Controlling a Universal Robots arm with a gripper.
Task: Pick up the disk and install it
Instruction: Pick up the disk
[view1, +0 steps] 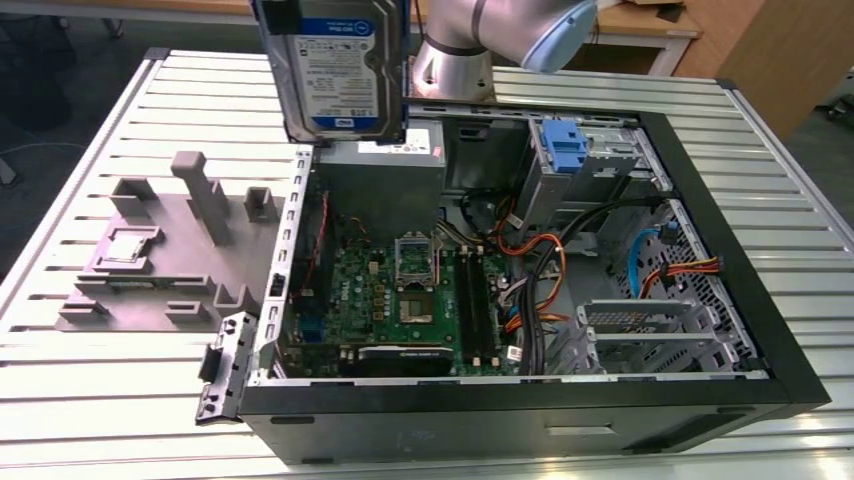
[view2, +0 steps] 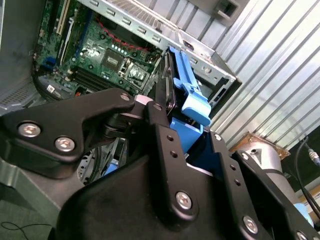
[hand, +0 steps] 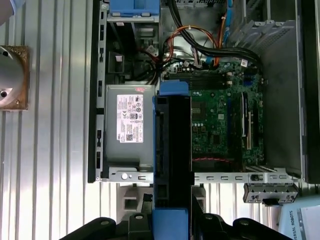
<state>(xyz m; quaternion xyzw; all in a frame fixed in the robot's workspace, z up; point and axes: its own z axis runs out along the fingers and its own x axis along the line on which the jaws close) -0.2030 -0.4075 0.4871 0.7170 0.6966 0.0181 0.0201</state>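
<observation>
The gripper (view2: 150, 106) is pinching the disk (view1: 334, 70) tight between its fingers. The disk is hanging straight beneath it, long axis vertical, above the open case (view1: 787, 335). The bay with the blue bracket (view1: 567, 150) is lying lower, off to one side.

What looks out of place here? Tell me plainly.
Nothing looks damaged or spilled. The disk hangs upright in the gripper above the open computer case, not in a bay.
</observation>
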